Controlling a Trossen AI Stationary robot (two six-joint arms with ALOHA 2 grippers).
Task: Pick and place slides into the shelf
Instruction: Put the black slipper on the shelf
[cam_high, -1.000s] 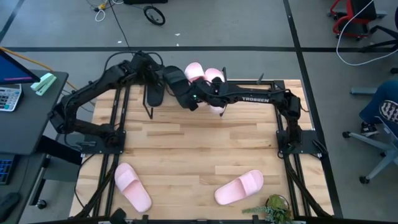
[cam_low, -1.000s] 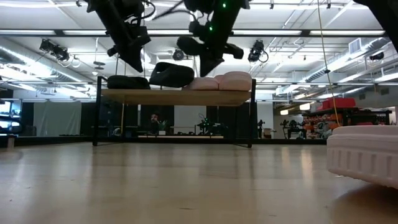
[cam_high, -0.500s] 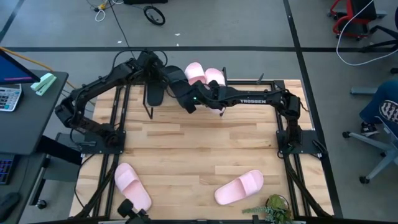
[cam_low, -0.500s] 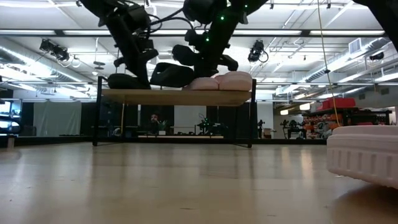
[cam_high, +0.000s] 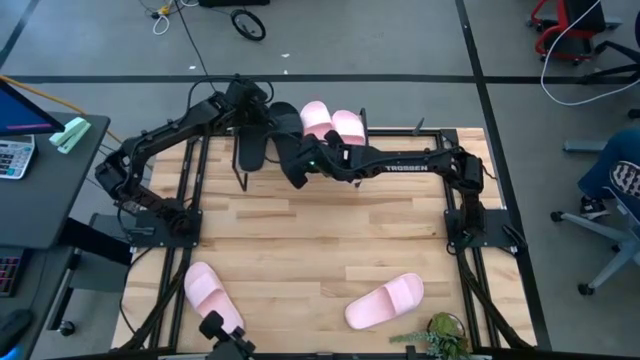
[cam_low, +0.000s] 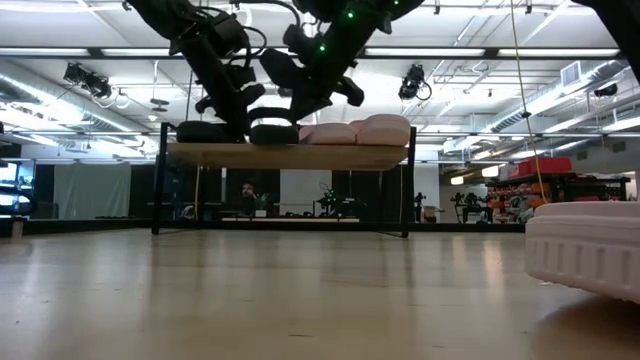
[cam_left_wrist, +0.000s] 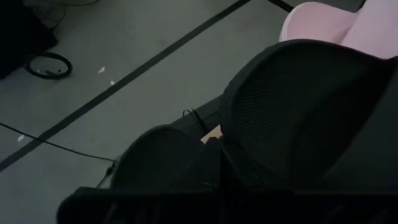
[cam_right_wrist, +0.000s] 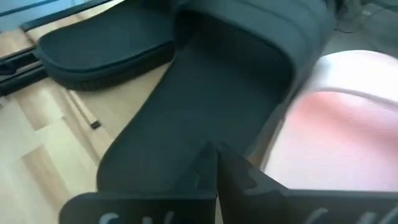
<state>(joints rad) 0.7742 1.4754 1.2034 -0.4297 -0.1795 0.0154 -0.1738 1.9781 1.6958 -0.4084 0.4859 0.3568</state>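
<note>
The shelf (cam_high: 300, 165) stands at the table's far edge, and its wooden top board (cam_low: 290, 153) carries four slides lying flat. These are one black slide at the left (cam_high: 249, 152) (cam_low: 205, 131), a second black slide beside it (cam_high: 285, 128) (cam_low: 272, 131) (cam_right_wrist: 211, 87), and two pink slides to the right (cam_high: 315, 117) (cam_high: 348, 124). My right gripper (cam_high: 302, 160) (cam_right_wrist: 215, 163) is shut over the second black slide's near end. My left gripper (cam_high: 256, 108) (cam_left_wrist: 221, 174) is shut and points down between the two black slides. My right gripper's shut fingertips (cam_right_wrist: 205, 163) are on the footbed of the second black slide near its heel end (cam_right_wrist: 155, 155). They come from above, slanting from the table's near right side. The slide lies flat on the shelf's top board. My left gripper is close beside the second black slide's strap (cam_left_wrist: 298, 112); I cannot tell whether it touches.
Two pink slides lie near the table's front edge, one at the left (cam_high: 212, 298) and one at the right (cam_high: 385, 302) (cam_low: 585, 250). A small plant (cam_high: 440, 335) stands at the front right corner. A desk with a calculator (cam_high: 15, 155) stands left of the table.
My right gripper has moved toward the table's left. The second black slide, tilted before, now lies flat on the top board between the left black slide and the pink ones. My left gripper has moved right and down, toward that slide.
</note>
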